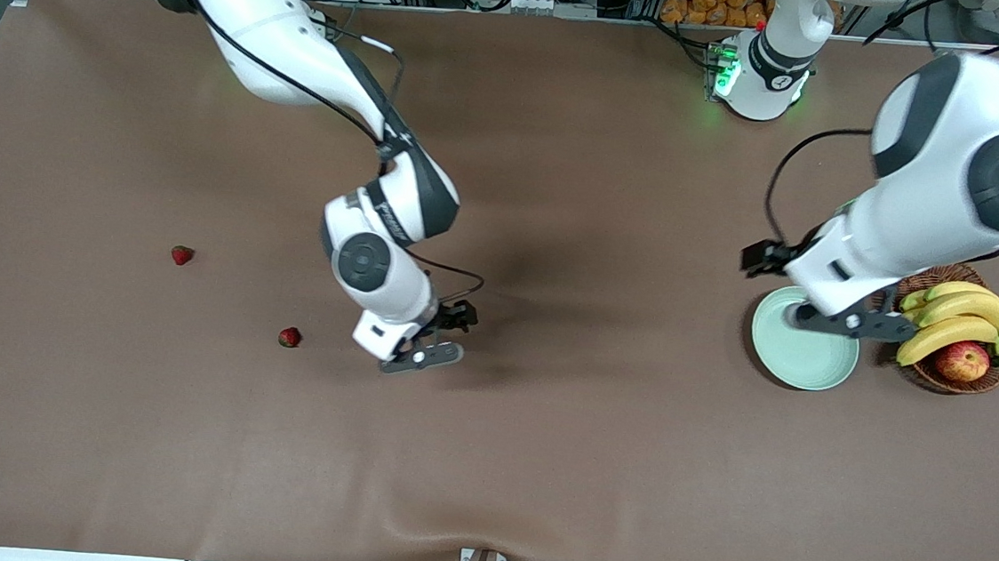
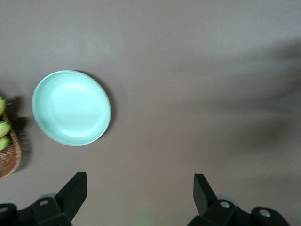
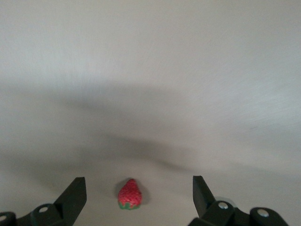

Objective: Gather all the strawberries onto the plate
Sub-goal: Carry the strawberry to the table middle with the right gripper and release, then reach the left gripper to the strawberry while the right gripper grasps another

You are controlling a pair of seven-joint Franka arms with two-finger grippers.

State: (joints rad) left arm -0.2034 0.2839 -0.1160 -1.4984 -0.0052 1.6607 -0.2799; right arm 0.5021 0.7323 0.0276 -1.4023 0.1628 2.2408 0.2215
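Right gripper (image 1: 424,357): low over the bare brown table (image 1: 539,462) near the middle, jaws spread wide, nothing between them. Right wrist view shows both fingers (image 3: 75,193) well apart with one strawberry (image 3: 130,194) lying on the cloth between them, touching neither; leafy cap faces the camera end. This berry is hidden in the front view under the right arm's hand.

Two more strawberries on the table toward the right arm's end: one (image 1: 289,336) just beside the right gripper, another (image 1: 182,255) farther from the front camera and closer to the table's end. Both lie loose, well apart from each other.

Left gripper (image 1: 826,320): hangs high beside the plate (image 1: 792,357), on the side away from the basket, jaws wide, empty. Left wrist view shows its fingers (image 2: 75,190) spread over bare cloth, the plate (image 2: 71,108) ahead of them. Left arm is moving.

Plate: pale mint green, round, at the left arm's end of the table, no berry seen on its visible part. Just beside it a wicker basket (image 1: 982,376) with bananas (image 1: 960,321) and an apple (image 1: 962,361)
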